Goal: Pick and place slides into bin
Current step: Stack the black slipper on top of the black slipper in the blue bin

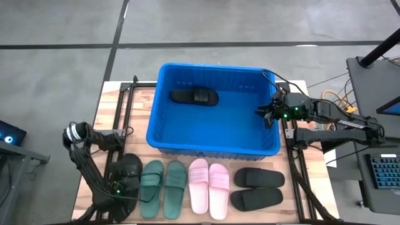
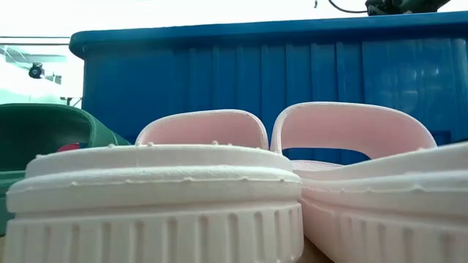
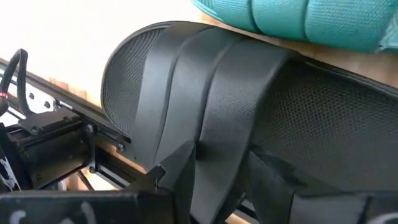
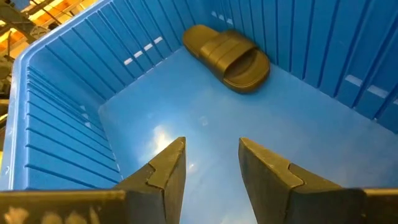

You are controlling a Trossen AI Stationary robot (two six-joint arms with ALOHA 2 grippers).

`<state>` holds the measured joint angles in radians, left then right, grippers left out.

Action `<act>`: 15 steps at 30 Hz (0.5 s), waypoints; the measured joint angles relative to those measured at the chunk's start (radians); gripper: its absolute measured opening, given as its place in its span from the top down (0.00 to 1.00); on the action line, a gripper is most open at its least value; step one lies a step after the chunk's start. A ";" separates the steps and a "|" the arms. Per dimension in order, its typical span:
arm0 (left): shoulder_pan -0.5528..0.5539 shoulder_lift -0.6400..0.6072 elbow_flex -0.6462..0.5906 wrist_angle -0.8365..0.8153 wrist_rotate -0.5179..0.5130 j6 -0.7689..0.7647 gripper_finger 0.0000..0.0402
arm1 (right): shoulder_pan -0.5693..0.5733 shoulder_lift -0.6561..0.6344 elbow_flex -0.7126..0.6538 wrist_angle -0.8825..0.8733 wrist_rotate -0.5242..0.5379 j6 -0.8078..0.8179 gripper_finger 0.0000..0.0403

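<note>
**Left end effector at a black slide, right end effector open over the bin**

The left end effector (image 1: 120,187) is low at the near-left corner of the table, right at the black slide (image 1: 127,177) that lies there. In the left wrist view its dark fingers (image 3: 217,186) sit against the wide strap of that slide (image 3: 205,106), which fills most of the picture; the fingers seem to straddle the strap, but whether they actually grip it I cannot tell from so close.

The right end effector (image 1: 270,114) hangs over the right rim of the bin (image 1: 212,150), jaws parted a moderate way with nothing between them. Its wrist view looks past the two fingers (image 4: 161,171) down onto the bare blue floor of the bin (image 4: 62,124), and a single black slide (image 4: 227,57) lies well beyond them toward the far-left part of the bin (image 1: 194,96).

On the table in front of the bin, running left to right from the left end effector, lie the dark green pair (image 1: 164,187), just beside the black slide, then the pink pair (image 1: 209,187), then a black pair (image 1: 257,189) set crosswise at the near right. The low view shows the pink pair (image 2: 219,183) close up, with the bin's ribbed wall (image 2: 292,80) behind it.
</note>
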<state>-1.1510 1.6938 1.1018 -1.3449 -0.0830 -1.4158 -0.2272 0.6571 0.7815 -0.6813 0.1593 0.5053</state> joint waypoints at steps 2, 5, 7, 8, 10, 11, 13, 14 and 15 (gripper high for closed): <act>-0.008 0.013 0.003 -0.002 0.000 0.000 0.71 | 0.000 0.000 0.000 -0.001 0.000 0.009 0.66; -0.011 0.035 0.002 -0.015 0.000 -0.022 0.71 | 0.000 0.000 0.000 -0.002 0.000 0.035 0.66; -0.010 0.047 0.001 -0.039 -0.005 -0.043 0.71 | 0.000 0.000 0.000 -0.003 0.000 0.053 0.66; -0.009 0.052 0.001 -0.045 -0.006 -0.044 0.71 | 0.000 0.000 0.000 -0.003 0.000 0.062 0.66; -0.010 0.059 0.001 -0.044 -0.006 -0.045 0.71 | 0.000 0.000 0.000 -0.003 0.000 0.071 0.66; -0.010 0.060 0.001 -0.044 -0.007 -0.045 0.72 | 0.000 0.000 0.000 -0.003 0.000 0.072 0.66; -0.010 0.058 0.001 -0.045 -0.007 -0.045 0.76 | 0.000 0.000 0.000 -0.003 0.000 0.072 0.66; -0.010 0.057 0.001 -0.045 -0.009 -0.045 0.78 | 0.000 0.000 0.000 -0.003 0.000 0.072 0.66; -0.010 0.053 0.001 -0.046 -0.013 -0.045 0.81 | 0.000 0.000 0.000 -0.003 0.000 0.072 0.66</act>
<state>-1.1606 1.7471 1.1027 -1.3909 -0.0959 -1.4612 -0.2272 0.6571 0.7815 -0.6842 0.1589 0.5771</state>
